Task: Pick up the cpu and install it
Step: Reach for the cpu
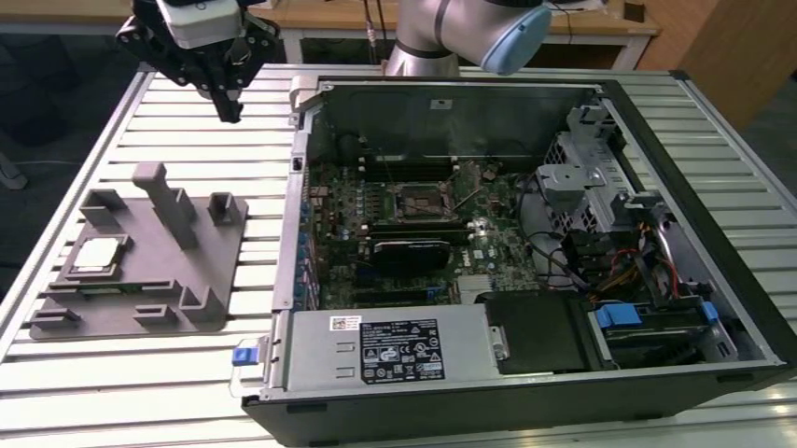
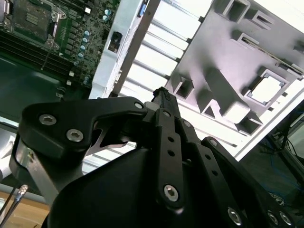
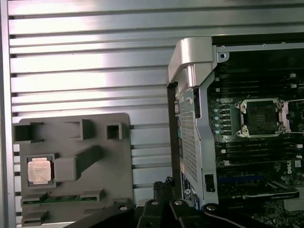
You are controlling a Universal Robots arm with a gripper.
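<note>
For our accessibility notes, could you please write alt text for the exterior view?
The gripper hangs shut and empty over a slatted metal table, apart from the grey fixture at the exterior view's left. The cpu lies in a square pocket of that fixture. To the right lies an open computer case, its motherboard socket exposed.

No text can be read. A large black printed label and a small white sticker are seen on the power supply in the exterior view, with another white sticker on the case's inner wall – the print on all three is too small to be made out.
</note>
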